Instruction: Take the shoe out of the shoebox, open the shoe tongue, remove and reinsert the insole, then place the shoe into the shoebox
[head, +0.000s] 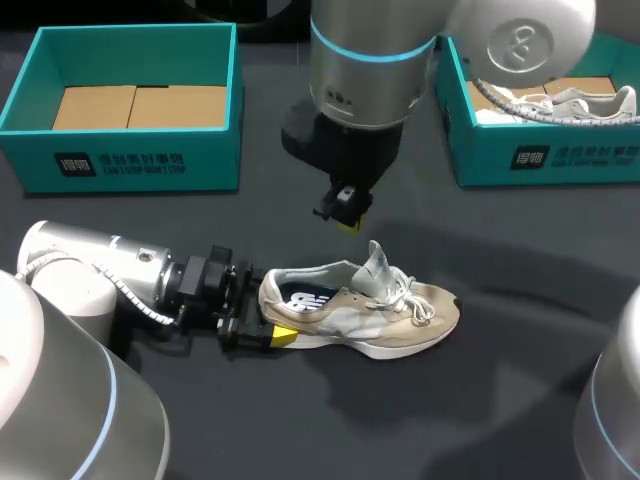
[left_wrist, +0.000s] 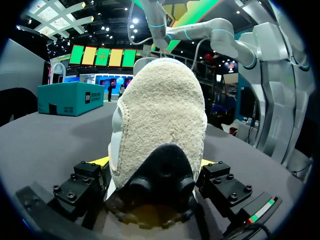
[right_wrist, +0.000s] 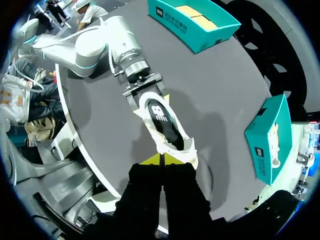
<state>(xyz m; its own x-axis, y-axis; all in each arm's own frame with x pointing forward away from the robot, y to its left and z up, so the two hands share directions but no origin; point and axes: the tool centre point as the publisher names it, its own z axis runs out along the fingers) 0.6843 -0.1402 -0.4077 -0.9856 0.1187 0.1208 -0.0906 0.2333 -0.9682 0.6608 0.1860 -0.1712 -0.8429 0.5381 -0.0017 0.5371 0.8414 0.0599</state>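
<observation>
Shoe (head: 360, 305) lies crosswise, toe rightward, heel in left pincer (head: 268, 320).

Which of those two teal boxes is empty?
The shoebox on the robot's left: only its brown floor shows, while the right shoebox holds a pale shoe.

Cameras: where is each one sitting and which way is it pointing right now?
Head view: above and behind, looking down on the table; left arm and right arm show.
Left wrist view: low, behind the shoe heel, looking along it; left gripper clamps the heel.
Right wrist view: above the shoe, looking down; right gripper shows, shut.
All three share the shoe.
</observation>
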